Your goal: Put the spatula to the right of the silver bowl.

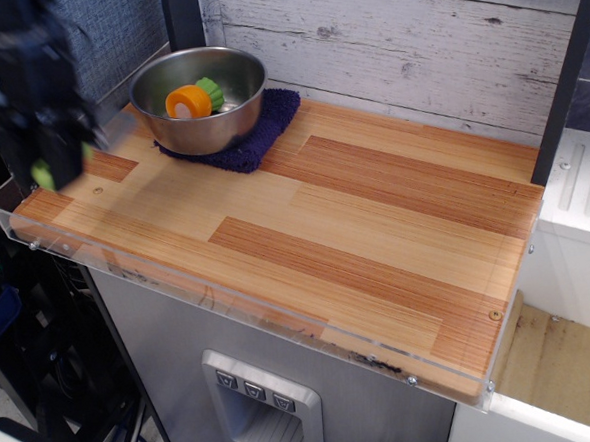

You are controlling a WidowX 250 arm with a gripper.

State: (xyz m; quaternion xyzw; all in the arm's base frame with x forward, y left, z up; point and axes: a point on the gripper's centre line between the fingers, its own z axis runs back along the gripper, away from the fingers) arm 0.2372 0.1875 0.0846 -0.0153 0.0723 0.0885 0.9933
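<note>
The silver bowl [209,131] stands at the back left of the wooden table on a dark purple-blue cloth [265,133]. My gripper [56,160] is blurred by motion at the far left, raised above the table's left end, in front and left of the bowl. It is shut on the spatula: a lime-green bit of its handle [43,176] shows below the fingers. The grey blade is lost in the blur. The spatula no longer lies on the wood.
An orange-and-green toy vegetable [189,99] lies inside the bowl. A clear plastic lip [229,290] runs along the table's front and left edges. A whitewashed plank wall [394,45] stands behind. Bare wood [375,216] stretches right of the bowl.
</note>
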